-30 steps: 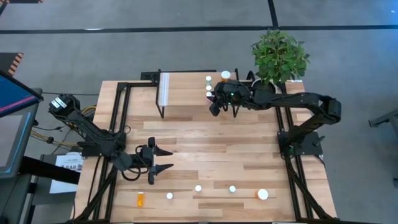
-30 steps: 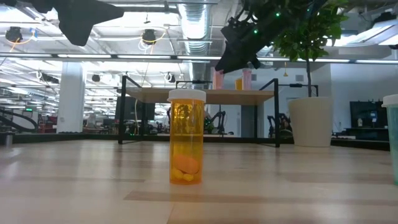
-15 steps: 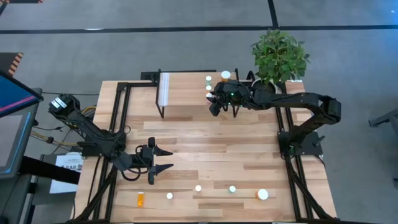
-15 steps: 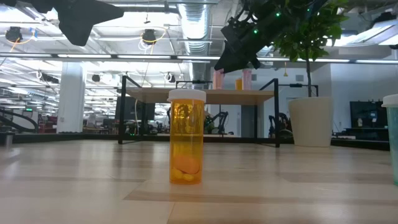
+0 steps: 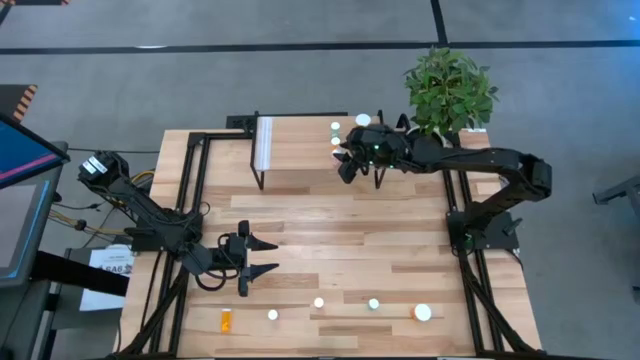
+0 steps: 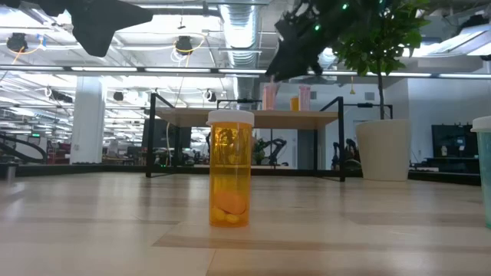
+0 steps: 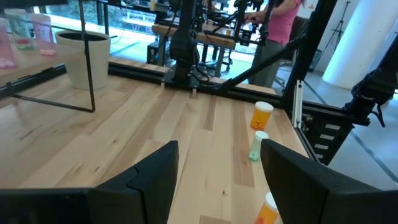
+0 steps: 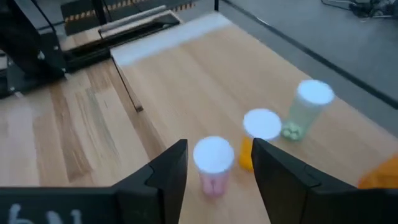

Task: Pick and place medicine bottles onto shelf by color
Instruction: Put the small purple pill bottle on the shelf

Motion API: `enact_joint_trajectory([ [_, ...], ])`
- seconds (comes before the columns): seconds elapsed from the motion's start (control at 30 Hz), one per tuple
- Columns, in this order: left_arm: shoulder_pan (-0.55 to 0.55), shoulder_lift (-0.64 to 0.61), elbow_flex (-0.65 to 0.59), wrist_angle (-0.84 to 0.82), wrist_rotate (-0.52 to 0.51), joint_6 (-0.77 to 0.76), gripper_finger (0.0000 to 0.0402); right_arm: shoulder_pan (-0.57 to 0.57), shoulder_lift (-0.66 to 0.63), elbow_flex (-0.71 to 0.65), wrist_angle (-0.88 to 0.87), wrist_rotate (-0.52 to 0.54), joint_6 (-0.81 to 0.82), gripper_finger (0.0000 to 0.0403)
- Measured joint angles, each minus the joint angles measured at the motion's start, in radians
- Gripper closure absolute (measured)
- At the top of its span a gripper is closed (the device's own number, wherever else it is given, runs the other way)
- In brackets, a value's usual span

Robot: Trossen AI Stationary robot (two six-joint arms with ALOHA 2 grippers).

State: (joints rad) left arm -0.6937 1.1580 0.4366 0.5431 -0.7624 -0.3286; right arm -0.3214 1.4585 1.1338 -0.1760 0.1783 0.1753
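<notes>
**Sorting status: several bottles shelved, five outstanding**

Found the left gripper (image 5: 272, 256) waiting well apart from the shelf (image 5: 300, 145), jaws spread and empty. Counted five medicine bottles not yet shelved, all on the tabletop (image 5: 330, 230) well apart from the shelf, spread along the front of the table:

- a lying orange bottle (image 5: 225, 320)
- three small white-capped bottles in a loose row, the first (image 5: 272, 315)
- a larger orange bottle (image 5: 422, 313)

Recorded several bottles upright on the shelf, at the end away from its white strip (image 5: 264, 143), including:

- a pink bottle (image 8: 213, 163)
- an orange-bodied bottle (image 8: 261, 123) just beside it
- a pale bottle (image 8: 305, 112) near both

Located the right gripper (image 5: 345, 170) above that same end of the shelf, jaws spread to either side of the pink bottle's cap and pinching nothing. Judged the pink bottle as set down and released. Judged the task about halfway by visible count. Could not confirm the colours of the three white-capped bottles from above.
</notes>
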Motion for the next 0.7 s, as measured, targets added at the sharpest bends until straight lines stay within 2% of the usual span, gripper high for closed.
enact_joint_trajectory([
  [0.2,0.000,0.000,0.001,-0.007,0.000,-0.006,0.0186,0.022,-0.081,0.045,-0.108,0.000,0.000,0.0202],
  [0.37,0.000,0.000,0.001,-0.013,0.000,-0.016,0.0186,0.099,-0.193,0.049,-0.163,0.000,0.014,0.0205],
  [0.57,0.000,0.000,0.001,-0.012,0.001,-0.038,0.0186,0.311,-0.299,0.035,-0.187,0.002,0.037,0.0206],
  [0.7,0.000,0.000,0.001,-0.009,0.047,-0.070,0.0186,0.487,-0.322,0.000,-0.185,0.026,0.051,0.0207],
])
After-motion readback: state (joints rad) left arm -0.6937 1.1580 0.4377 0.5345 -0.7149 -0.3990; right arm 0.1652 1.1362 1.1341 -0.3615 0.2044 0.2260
